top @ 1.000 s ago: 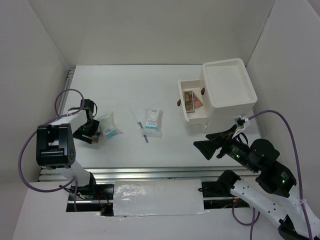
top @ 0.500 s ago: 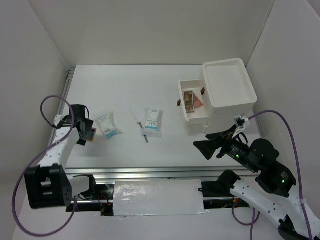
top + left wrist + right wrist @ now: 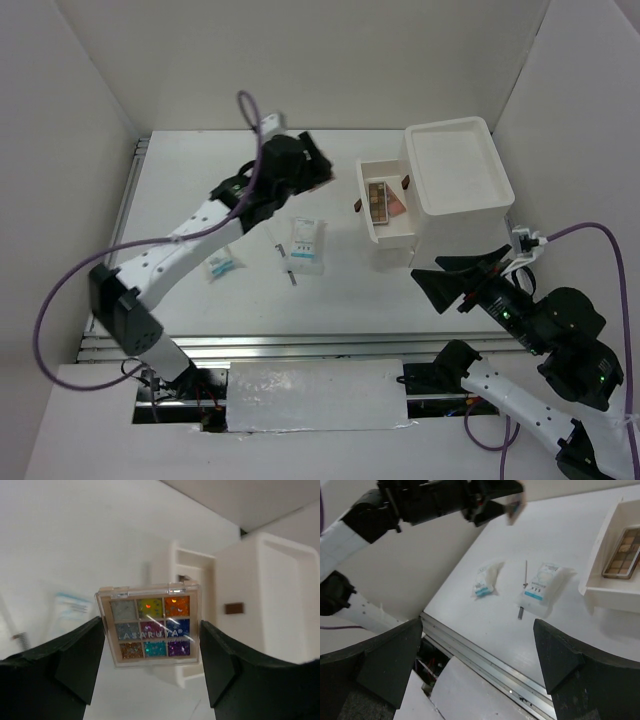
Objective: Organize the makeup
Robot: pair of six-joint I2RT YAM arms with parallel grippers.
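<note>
Left gripper [image 3: 152, 644]: clamped edgewise on glitter palette [image 3: 150, 627], aloft near open drawer [image 3: 390, 236]. I feared a rim strike knocking it loose. Right gripper [image 3: 480, 665]: wide, empty.

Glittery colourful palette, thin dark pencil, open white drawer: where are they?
Glittery multicoloured square eyeshadow palette [image 3: 150, 629], left wrist view, on its middle pan.
Thin dark pencil [image 3: 520, 613], right wrist view, on its thicker end.
Open white plastic drawer [image 3: 392, 238], top external view, on its near wall.
</note>
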